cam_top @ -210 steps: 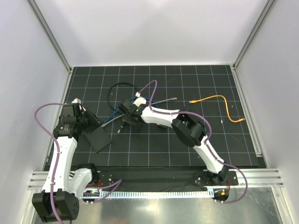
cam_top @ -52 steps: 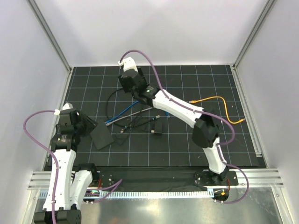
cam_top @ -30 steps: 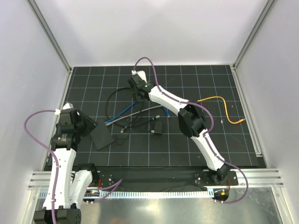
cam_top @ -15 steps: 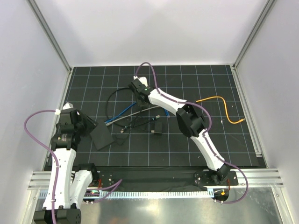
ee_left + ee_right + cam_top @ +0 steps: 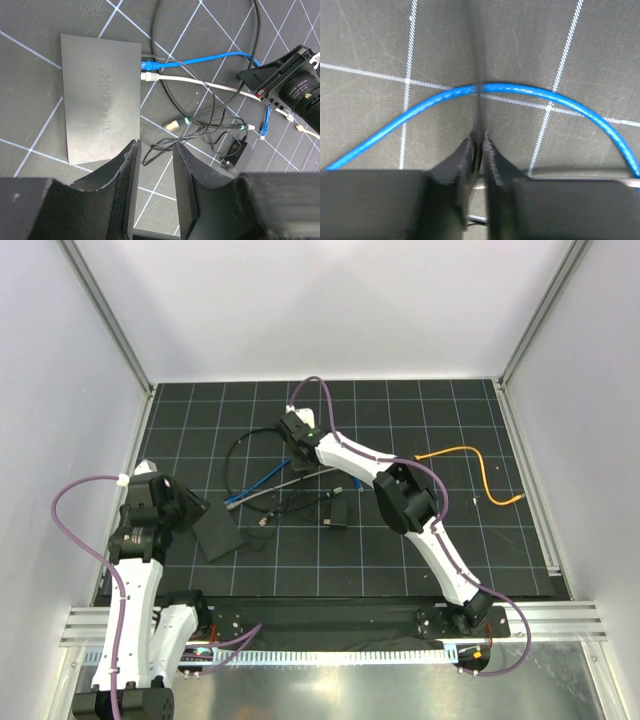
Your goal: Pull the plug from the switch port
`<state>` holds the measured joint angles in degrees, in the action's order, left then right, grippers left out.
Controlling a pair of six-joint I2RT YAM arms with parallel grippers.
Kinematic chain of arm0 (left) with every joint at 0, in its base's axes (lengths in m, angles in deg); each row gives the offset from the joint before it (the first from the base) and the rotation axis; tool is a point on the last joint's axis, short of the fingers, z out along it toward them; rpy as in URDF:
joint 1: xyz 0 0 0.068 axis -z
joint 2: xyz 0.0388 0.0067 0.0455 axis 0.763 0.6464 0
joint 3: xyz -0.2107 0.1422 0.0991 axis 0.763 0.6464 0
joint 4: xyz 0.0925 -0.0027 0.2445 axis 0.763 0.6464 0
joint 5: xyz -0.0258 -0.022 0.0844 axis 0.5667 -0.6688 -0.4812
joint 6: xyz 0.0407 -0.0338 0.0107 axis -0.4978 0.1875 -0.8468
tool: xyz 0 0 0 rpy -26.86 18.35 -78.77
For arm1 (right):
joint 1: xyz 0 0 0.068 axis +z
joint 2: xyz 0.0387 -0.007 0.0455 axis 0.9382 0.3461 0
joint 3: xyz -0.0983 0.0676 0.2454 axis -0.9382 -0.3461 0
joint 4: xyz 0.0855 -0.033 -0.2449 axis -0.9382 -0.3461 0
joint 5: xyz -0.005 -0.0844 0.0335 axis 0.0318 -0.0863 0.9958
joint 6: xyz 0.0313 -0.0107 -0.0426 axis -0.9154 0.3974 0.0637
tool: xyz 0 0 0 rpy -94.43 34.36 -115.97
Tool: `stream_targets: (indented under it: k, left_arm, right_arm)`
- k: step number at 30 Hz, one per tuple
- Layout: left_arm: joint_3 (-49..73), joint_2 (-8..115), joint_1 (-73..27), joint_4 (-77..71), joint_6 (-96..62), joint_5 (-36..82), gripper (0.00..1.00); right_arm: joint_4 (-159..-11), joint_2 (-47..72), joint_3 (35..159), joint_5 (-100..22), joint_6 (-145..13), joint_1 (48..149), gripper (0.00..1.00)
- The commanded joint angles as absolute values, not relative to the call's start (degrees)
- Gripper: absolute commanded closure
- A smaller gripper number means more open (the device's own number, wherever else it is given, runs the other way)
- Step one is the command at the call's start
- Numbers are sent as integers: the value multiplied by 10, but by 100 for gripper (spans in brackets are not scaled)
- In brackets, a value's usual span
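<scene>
Two plugs seated in the switch

On your left, the left gripper (image 5: 155, 146) hangs above the mat (image 5: 30, 65), its fingers apart with nothing between them. Just beyond them the switch (image 5: 100, 97) lies flat, with a blue cable (image 5: 200, 60) and a white cable (image 5: 200, 82) plugged side by side into the edge that faces mid-mat. Farther right, your right gripper (image 5: 479, 144) is low over the blue cable, well apart from the switch. Its fingers are almost together around a thin dark line, and you cannot tell whether they clamp it. An orange cable (image 5: 470, 455) lies far right.
</scene>
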<state>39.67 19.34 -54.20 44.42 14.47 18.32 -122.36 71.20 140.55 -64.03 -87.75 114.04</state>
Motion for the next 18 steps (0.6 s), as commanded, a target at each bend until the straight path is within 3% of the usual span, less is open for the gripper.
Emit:
stream_targets:
  k: [1, 4, 6, 13, 18]
  left_arm:
    - [395, 185, -539, 429, 134, 192, 63]
    - [394, 185, -541, 430, 133, 192, 64]
    - [394, 185, -540, 431, 133, 191, 63]
    - [395, 183, -540, 430, 133, 190, 63]
    - [394, 186, -540, 428, 133, 189, 63]
  right_arm:
    - [-1214, 715, 1416, -655, -886, 1140, 84]
    - [-1205, 695, 1438, -687, -867, 1140, 96]
    - [-1190, 668, 1460, -711, -849, 1140, 99]
    - [-1021, 491, 1412, -746, -789, 1140, 99]
    - [-886, 380, 1343, -722, -830, 1140, 99]
